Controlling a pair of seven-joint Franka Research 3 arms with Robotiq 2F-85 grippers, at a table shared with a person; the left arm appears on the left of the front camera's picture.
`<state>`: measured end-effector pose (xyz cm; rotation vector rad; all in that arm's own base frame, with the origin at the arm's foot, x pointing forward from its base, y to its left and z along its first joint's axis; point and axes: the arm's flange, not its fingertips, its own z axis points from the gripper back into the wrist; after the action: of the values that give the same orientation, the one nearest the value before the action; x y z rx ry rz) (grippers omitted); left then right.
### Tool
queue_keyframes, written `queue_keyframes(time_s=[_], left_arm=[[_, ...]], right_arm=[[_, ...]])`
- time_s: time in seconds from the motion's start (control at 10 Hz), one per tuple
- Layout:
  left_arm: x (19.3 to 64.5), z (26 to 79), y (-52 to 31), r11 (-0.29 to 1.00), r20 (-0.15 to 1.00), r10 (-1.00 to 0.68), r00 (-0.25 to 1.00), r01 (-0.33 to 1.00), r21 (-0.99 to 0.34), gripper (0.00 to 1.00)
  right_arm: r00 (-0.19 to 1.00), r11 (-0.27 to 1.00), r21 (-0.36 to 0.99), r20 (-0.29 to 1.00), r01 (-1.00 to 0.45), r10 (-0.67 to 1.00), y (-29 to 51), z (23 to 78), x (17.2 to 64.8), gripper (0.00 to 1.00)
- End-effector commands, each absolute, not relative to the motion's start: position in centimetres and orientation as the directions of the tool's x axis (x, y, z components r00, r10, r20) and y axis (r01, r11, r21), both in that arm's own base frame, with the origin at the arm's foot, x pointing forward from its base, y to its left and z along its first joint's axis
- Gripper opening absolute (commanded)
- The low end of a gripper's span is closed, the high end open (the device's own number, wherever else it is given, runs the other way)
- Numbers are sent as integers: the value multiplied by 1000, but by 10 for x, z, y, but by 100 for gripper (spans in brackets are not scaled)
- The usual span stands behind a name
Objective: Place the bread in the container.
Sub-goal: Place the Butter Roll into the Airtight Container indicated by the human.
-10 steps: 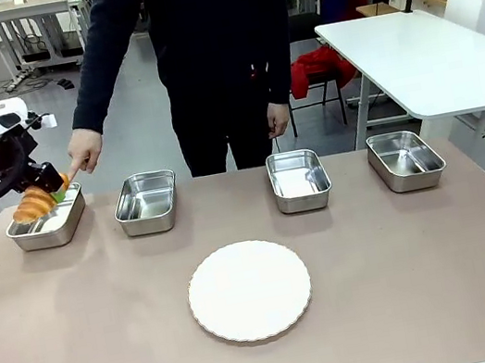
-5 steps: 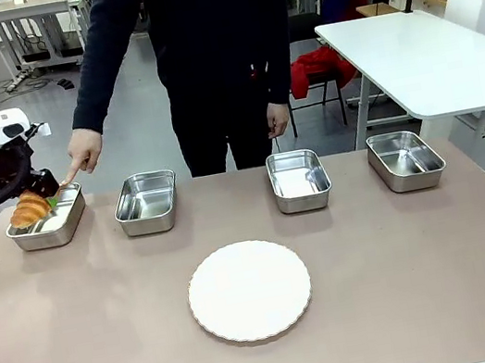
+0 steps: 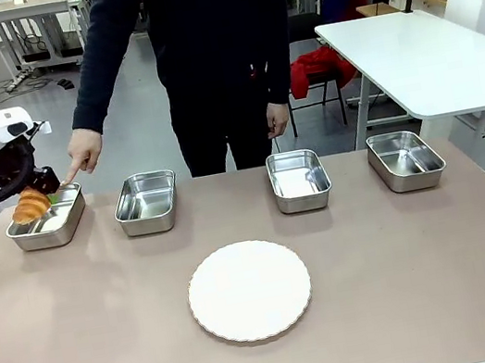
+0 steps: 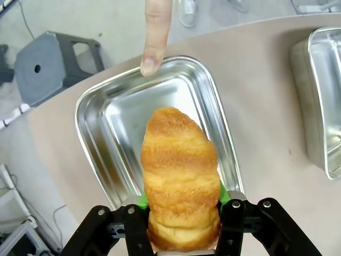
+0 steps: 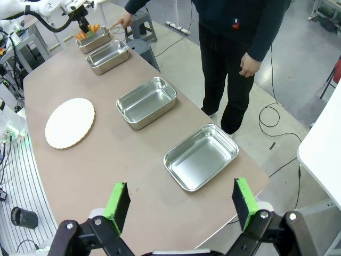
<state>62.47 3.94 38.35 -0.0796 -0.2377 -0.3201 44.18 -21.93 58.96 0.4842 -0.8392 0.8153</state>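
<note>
Left gripper: the black two-finger left gripper (image 4: 181, 234) with green pads is at the bottom centre of the left wrist view, and at the left edge of the front view (image 3: 37, 189). Its jaws are closed on the bread, one on each side of its lower end.
Bread: the golden-brown, ridged, crescent-shaped croissant (image 4: 180, 178) stands between the jaws and reaches up to the middle of the left wrist view. In the front view it (image 3: 30, 205) is at the left, over the near left part of the container. I cannot tell if it touches the bottom.
Container: the small shallow rectangular stainless-steel tray (image 4: 112, 114) with rounded corners lies directly behind the bread. In the front view it (image 3: 66, 217) is the leftmost of four similar trays in a row.
Person's hand: a hand (image 3: 84, 151) in a dark sleeve points down at the container; in the left wrist view the fingertip (image 4: 152, 63) touches its rim at the upper centre.
Other trays: one steel tray (image 3: 147, 202) is just right of the container, two more (image 3: 299, 180) (image 3: 405, 160) are at the right.
Plate: a round white plate (image 3: 249, 290) lies at the centre of the brown table (image 3: 411, 283), apart from the trays.
Right gripper: the right gripper (image 5: 181, 205) is at the bottom of the right wrist view, its green pads (image 5: 118, 200) wide apart, holding nothing, high above the table.
</note>
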Motion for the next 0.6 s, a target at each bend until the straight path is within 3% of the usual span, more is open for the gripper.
queue_keyframes(time_s=[0.0, 0.1, 0.2, 0.5], left_arm=[[632, 385, 40, 948, 263, -290, 920, 313, -50, 41], [633, 384, 39, 951, 284, -270, 920, 300, -70, 41], [634, 383, 40, 945, 283, -287, 915, 319, -70, 98], [634, 383, 40, 945, 292, -286, 913, 319, -71, 100]], right_arm=[[392, 605, 61, 812, -794, 433, -218, 592, 442, 100], [392, 605, 61, 812, -794, 433, -218, 592, 442, 100], [392, 605, 61, 812, -794, 433, -218, 592, 442, 100], [392, 605, 61, 812, -794, 433, -218, 592, 442, 100]])
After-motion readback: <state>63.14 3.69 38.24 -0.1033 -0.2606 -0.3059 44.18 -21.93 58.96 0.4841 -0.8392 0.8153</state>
